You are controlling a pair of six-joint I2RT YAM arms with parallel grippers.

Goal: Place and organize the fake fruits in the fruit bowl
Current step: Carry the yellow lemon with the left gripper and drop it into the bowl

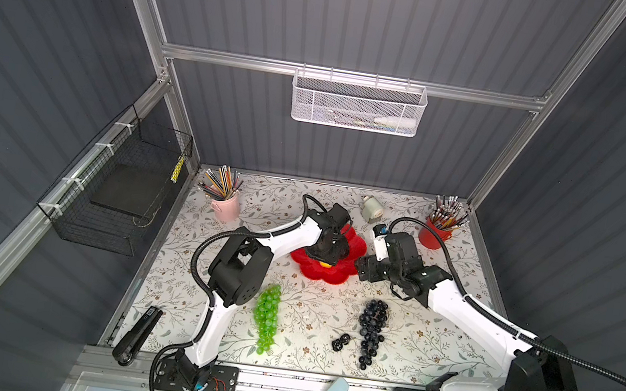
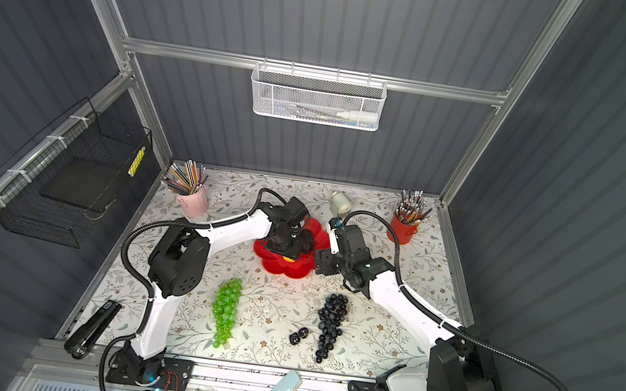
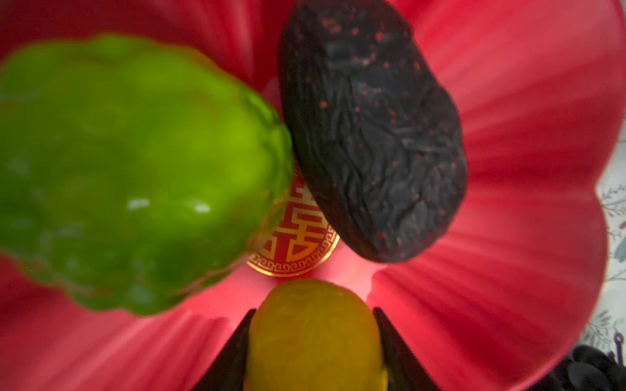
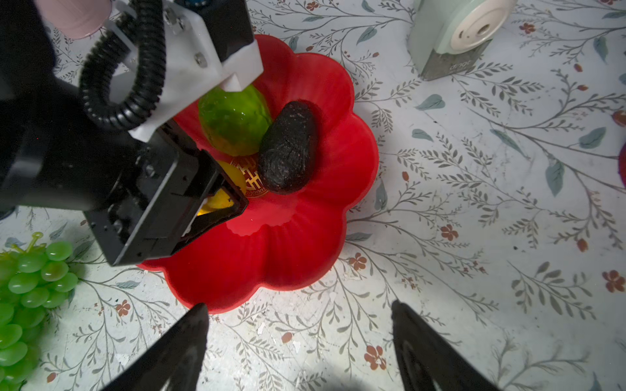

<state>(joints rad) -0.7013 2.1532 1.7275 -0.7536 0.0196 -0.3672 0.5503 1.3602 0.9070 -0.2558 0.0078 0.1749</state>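
Observation:
The red flower-shaped fruit bowl [image 1: 332, 277] [image 4: 288, 254] sits mid-table. A lime-green scaly ball [image 3: 135, 169] [image 4: 233, 118] and a black bumpy oval [image 3: 369, 135] [image 4: 288, 149] lie in it. My left gripper [image 3: 314, 309] [image 1: 325, 259] hangs low over the bowl's centre, shut on the small yellow fruit [image 3: 315, 338] [image 4: 233, 179]. My right gripper [image 4: 298, 304] [image 1: 361, 269] is open and empty over the table, just beside the bowl's rim. On the table in front lie the green grape bunch [image 1: 267, 316], the dark-purple grape bunch [image 1: 371, 331] and the tiny black berry cluster [image 1: 341, 341].
At the back stand a pink pencil cup [image 1: 225, 206], a red pencil cup [image 1: 434, 233] and a pale green sharpener [image 1: 371, 207] [image 4: 457, 34]. A black stapler [image 1: 136, 336] lies at the front left edge. A black wire basket [image 1: 114, 192] hangs on the left wall.

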